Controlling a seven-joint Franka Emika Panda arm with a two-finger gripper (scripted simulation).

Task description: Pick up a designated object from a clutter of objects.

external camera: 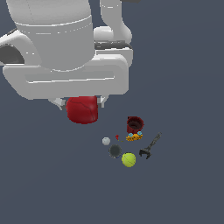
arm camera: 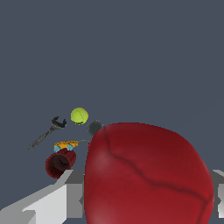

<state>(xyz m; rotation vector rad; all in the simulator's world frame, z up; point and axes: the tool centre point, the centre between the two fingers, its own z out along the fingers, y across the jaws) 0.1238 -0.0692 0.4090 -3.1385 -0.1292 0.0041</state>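
Note:
The designated object, a glossy red apple-like ball (external camera: 82, 110), hangs under the white hand, held above the floor. My gripper (external camera: 81, 104) is shut on it, with short fingers showing at either side. In the wrist view the red ball (arm camera: 146, 175) fills the near field between the grey fingers (arm camera: 65, 192). The clutter lies apart from it, toward the exterior view's right: a dark red cup (external camera: 134, 124), a yellow-green tennis ball (external camera: 128, 159), a black wrench (external camera: 150, 146), a grey disc (external camera: 115, 151), a small grey ball (external camera: 106, 141) and orange-blue bits (external camera: 134, 137).
The white arm and hand (external camera: 65, 52) fill the upper part of the exterior view toward its left. In the wrist view the cup (arm camera: 60, 162), wrench (arm camera: 47, 133), tennis ball (arm camera: 79, 116) and disc (arm camera: 94, 128) sit beyond the held ball on the dark floor.

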